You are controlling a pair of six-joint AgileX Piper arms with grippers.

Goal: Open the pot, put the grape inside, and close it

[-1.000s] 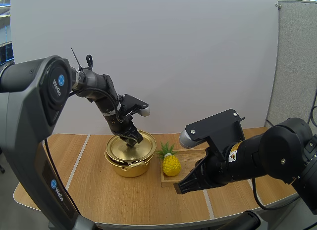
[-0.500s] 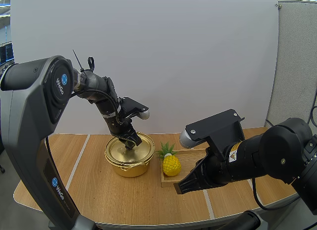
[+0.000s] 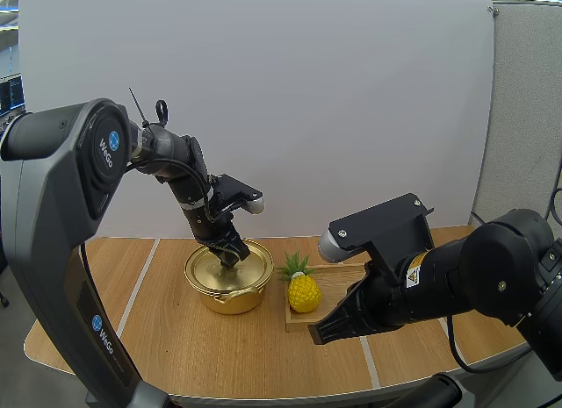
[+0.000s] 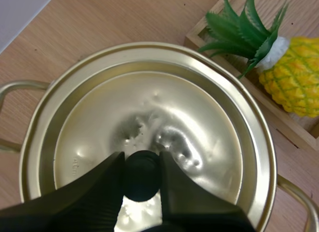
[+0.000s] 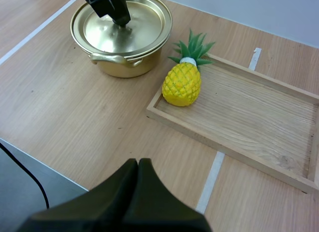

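A gold pot stands on the table with its gold lid sitting in the rim. My left gripper reaches down onto the lid's middle. In the left wrist view its fingers pinch the lid's black knob between them, over the shiny lid and pot rim. My right gripper hangs shut and empty over the table's front, to the right of the pot. Its closed tips point toward the pot and the left gripper on the lid.
A yellow toy pineapple with green leaves stands at the left end of a wooden tray, just right of the pot. The pineapple leaves most of the tray bare. Pale seams cross the wooden tabletop.
The left gripper has come down and slightly left with the lid, which now sits level in the pot's rim. The right arm has not moved.
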